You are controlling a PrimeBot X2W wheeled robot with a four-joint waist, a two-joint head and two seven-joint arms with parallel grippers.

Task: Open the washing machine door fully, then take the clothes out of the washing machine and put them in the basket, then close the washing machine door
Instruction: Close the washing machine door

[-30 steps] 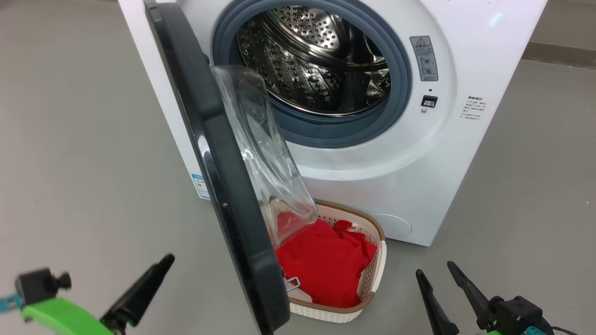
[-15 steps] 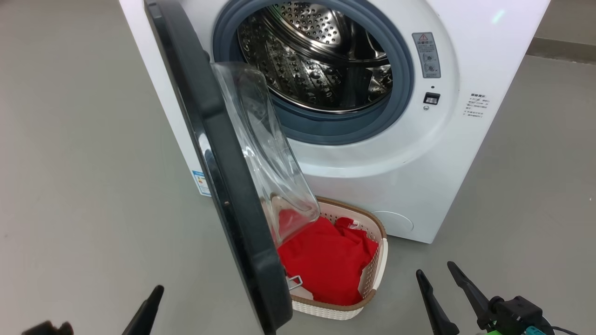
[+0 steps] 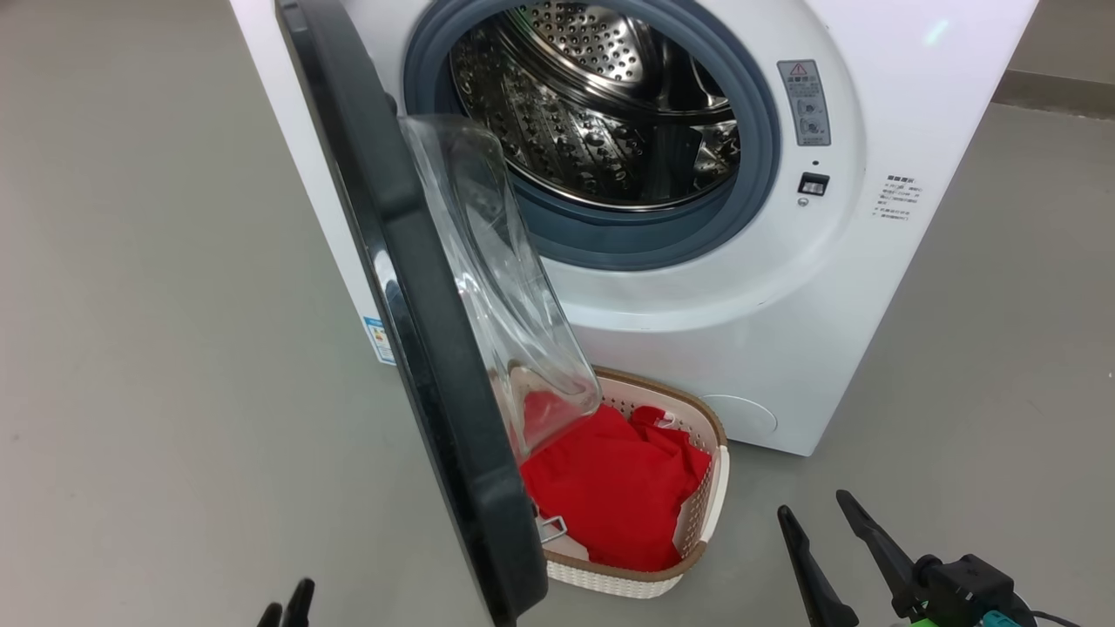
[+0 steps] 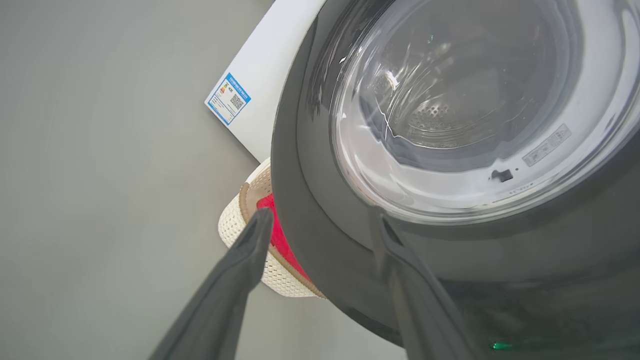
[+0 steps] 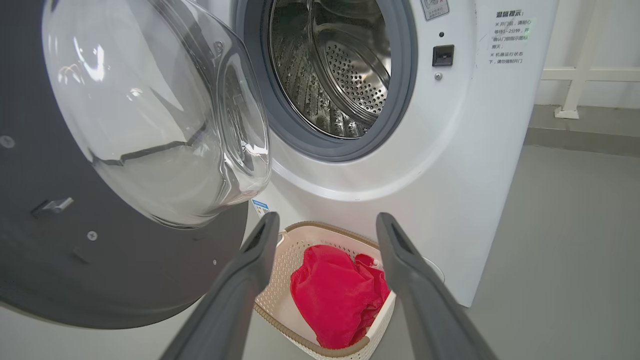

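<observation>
The washing machine (image 3: 784, 348) stood on the floor (image 3: 131, 348) with its mouth uncovered, and you could see bare steel in as much of the drum (image 3: 601, 113) as showed; nothing red lay in it. Against the picture a second before, the whole head view had slid a little, so the camera moved and the machine did not.

The door (image 3: 409, 287) hung swung out to the left, edge-on to you and well away from the mouth, as it had a second earlier.

The basket (image 3: 710, 488) sat on the floor close in front of the machine, its left end tucked under the door's glass. The clothes (image 3: 610, 496) lay inside it in one heap, so the unloading looked finished and only the door was left to shut.

What really changed was your left gripper (image 4: 322, 220). It had dropped toward the near edge of the head view until just its tips showed. Its wrist view looked straight at the door's outer face, fingers spread and empty; whether they touched the black rim I could not tell. That looked like a set-up for pushing the door closed.

Your right gripper (image 3: 814, 502) stayed low on the right, fingers apart, holding nothing.
</observation>
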